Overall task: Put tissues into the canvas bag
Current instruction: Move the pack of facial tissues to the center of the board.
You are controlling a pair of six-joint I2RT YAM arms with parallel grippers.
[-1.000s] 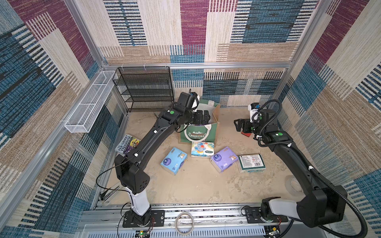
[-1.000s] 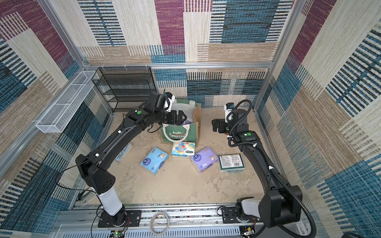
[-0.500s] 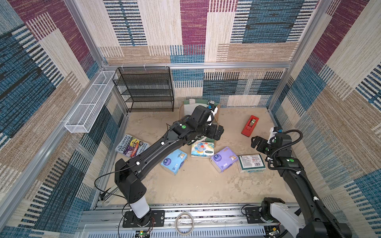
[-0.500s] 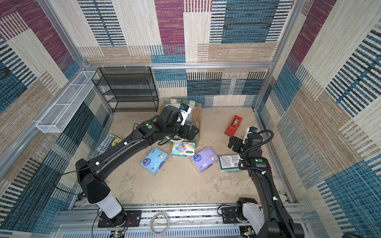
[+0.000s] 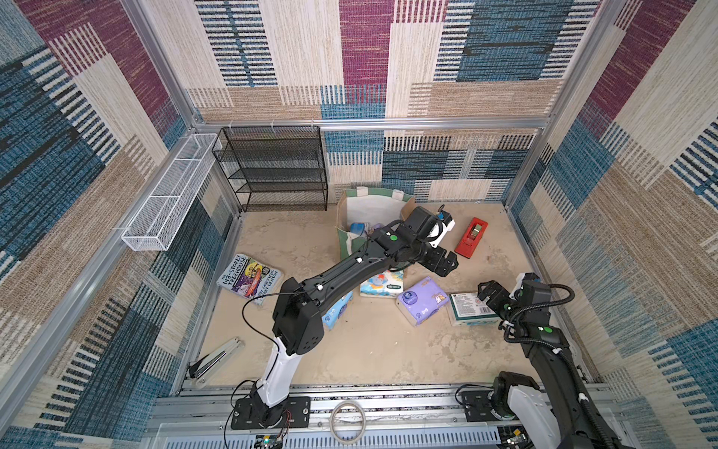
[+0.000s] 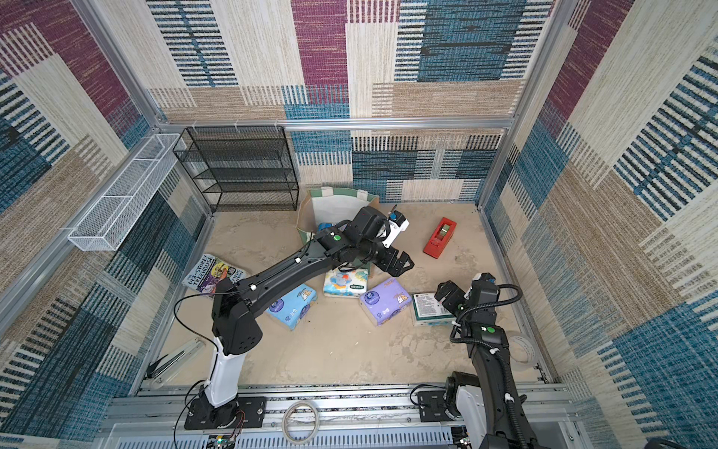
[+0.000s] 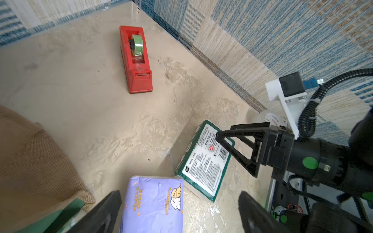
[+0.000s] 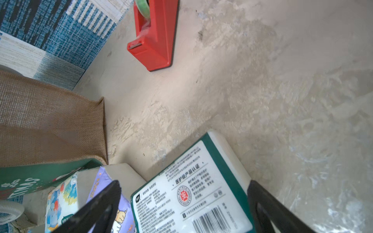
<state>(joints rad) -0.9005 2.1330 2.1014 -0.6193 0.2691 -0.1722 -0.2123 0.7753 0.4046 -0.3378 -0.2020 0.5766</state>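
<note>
Left gripper (image 5: 446, 266) gapes empty over the lilac tissue pack (image 5: 421, 301). Right gripper (image 5: 488, 295), also agape, straddles the green-and-white pack (image 5: 466, 310), perhaps touching.

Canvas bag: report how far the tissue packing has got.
Done: a blue pack and one lilac pack show inside the canvas bag. In hand: nothing; left end effector and right end effector are open, the right above the green-and-white pack. Left: that pack, second lilac pack, elephant pack, light blue pack.

Red tape dispenser (image 5: 471, 238), Treehouse book (image 5: 248, 276), mesh shelf (image 5: 277, 171)
</note>
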